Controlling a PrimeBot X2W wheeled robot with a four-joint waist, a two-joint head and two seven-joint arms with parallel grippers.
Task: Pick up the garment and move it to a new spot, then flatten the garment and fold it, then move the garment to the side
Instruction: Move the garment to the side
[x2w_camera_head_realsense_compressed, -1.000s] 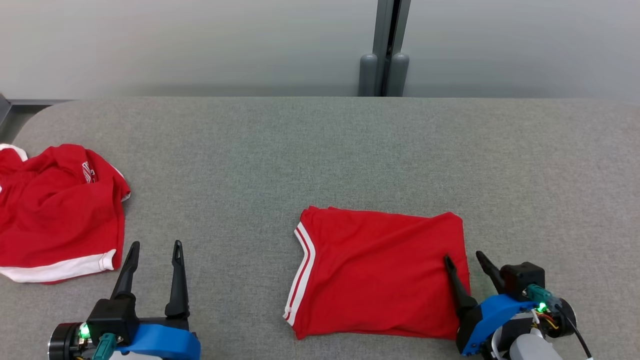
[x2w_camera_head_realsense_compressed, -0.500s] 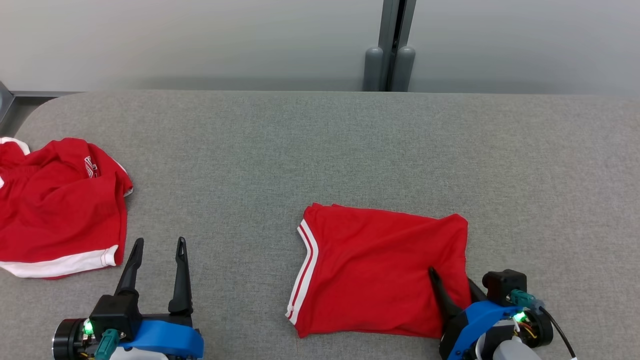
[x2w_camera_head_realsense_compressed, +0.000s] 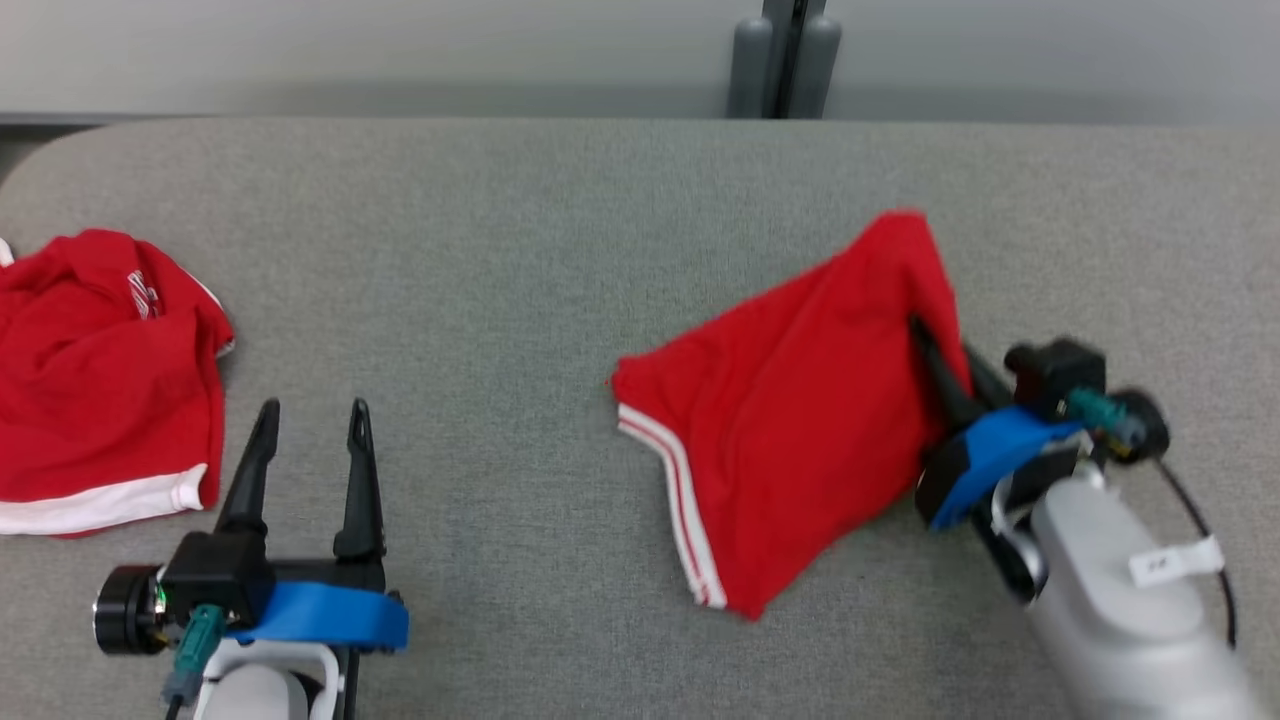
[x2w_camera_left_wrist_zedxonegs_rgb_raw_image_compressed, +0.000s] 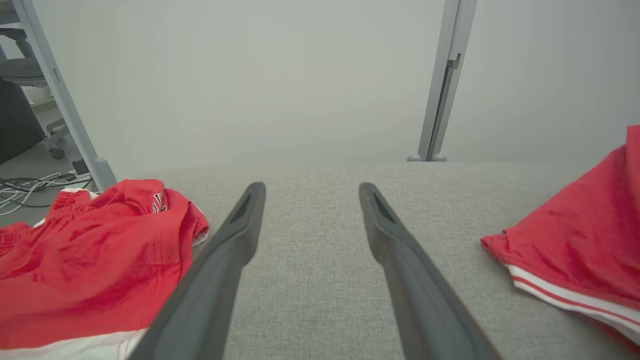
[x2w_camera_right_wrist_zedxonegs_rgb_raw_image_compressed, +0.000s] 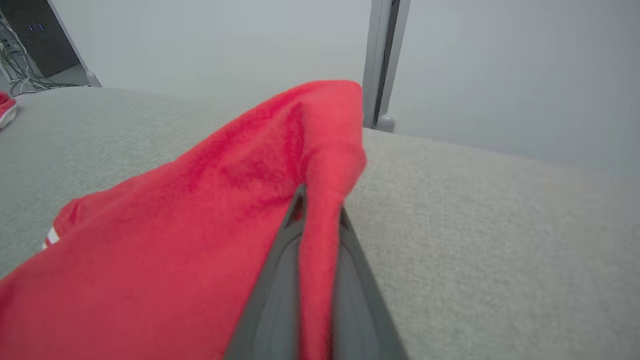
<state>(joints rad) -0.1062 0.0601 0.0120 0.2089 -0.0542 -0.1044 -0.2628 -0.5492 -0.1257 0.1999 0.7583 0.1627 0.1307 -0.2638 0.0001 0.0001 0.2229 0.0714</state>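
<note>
I read this as a robotics lab or test bay in an office-type building. I'm working over a broad, round-cornered table covered in grey felt-like fabric (x2w_camera_head_realsense_compressed: 520, 250). It is backed by plain pale grey partition panels (x2w_camera_left_wrist_zedxonegs_rgb_raw_image_compressed: 250, 75) that meet at a grey metal post (x2w_camera_left_wrist_zedxonegs_rgb_raw_image_compressed: 447, 80) on two rounded grey feet (x2w_camera_head_realsense_compressed: 750, 75). Off the table's left end I see a slanted grey metal frame leg (x2w_camera_left_wrist_zedxonegs_rgb_raw_image_compressed: 55, 95), loose cables on the floor (x2w_camera_left_wrist_zedxonegs_rgb_raw_image_compressed: 22, 192) and the castor base of an office chair (x2w_camera_left_wrist_zedxonegs_rgb_raw_image_compressed: 52, 147). A dark equipment cabinet with small blue lights (x2w_camera_right_wrist_zedxonegs_rgb_raw_image_compressed: 40, 45) stands in a far corner. My black-fingered left hand (x2w_camera_head_realsense_compressed: 313, 407) has a bare teal plug and a green status light at its wrist.
</note>
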